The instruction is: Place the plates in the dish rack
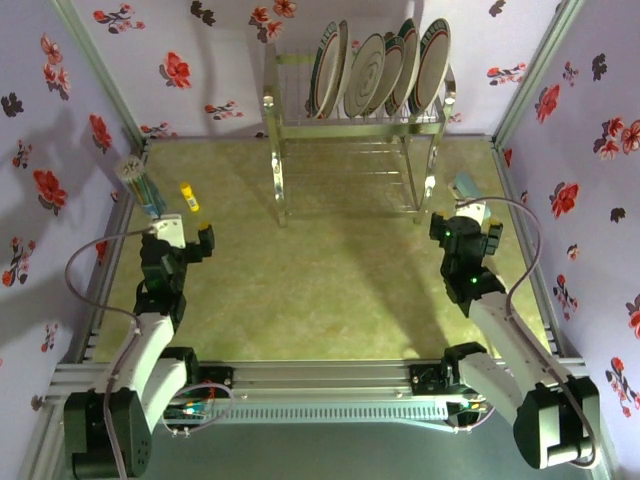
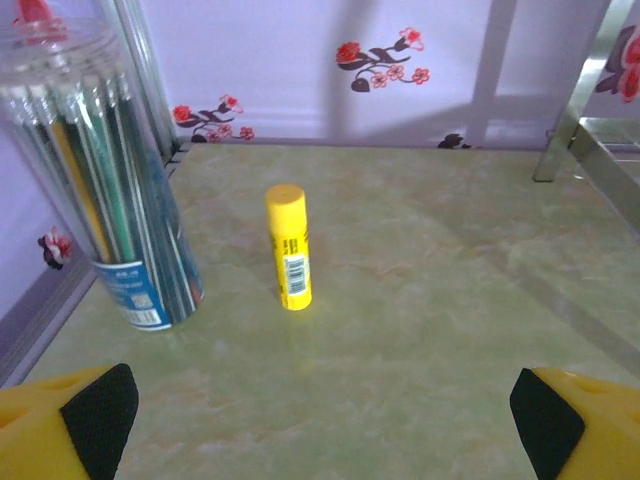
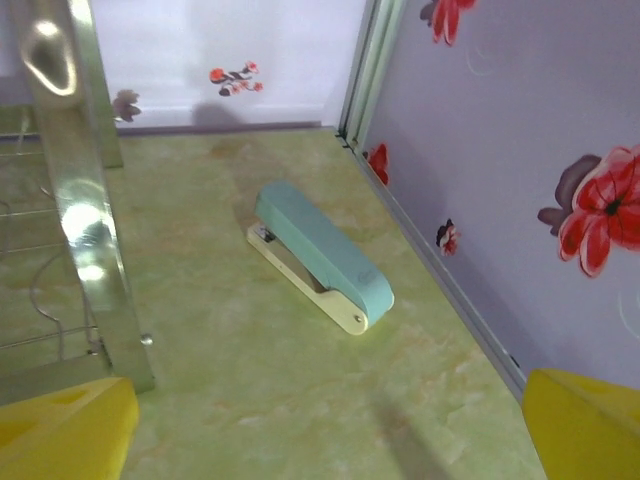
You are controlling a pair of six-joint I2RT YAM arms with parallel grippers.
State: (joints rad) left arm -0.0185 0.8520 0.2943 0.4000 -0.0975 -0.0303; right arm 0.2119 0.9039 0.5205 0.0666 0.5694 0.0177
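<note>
The dish rack (image 1: 355, 140), a tall shiny wire frame on legs, stands at the back centre of the table. Several plates (image 1: 366, 75) with dark rim bands stand on edge in its top basket. My left gripper (image 1: 182, 233) hovers high over the table's left side, well short of the rack. Its yellow fingers (image 2: 95, 415) are spread wide, and the left gripper (image 2: 335, 435) is open and holds nothing. My right gripper (image 1: 468, 226) sits by the rack's front right leg (image 3: 85, 200). The right gripper (image 3: 330, 440) is open too, with bare table between its fingers.
A yellow glue stick (image 2: 288, 247) stands upright ahead of the left gripper, beside a clear tube of pencils (image 2: 100, 180). A teal stapler (image 3: 320, 255) lies ahead of the right gripper near the right wall (image 3: 520, 180). Floral walls enclose three sides.
</note>
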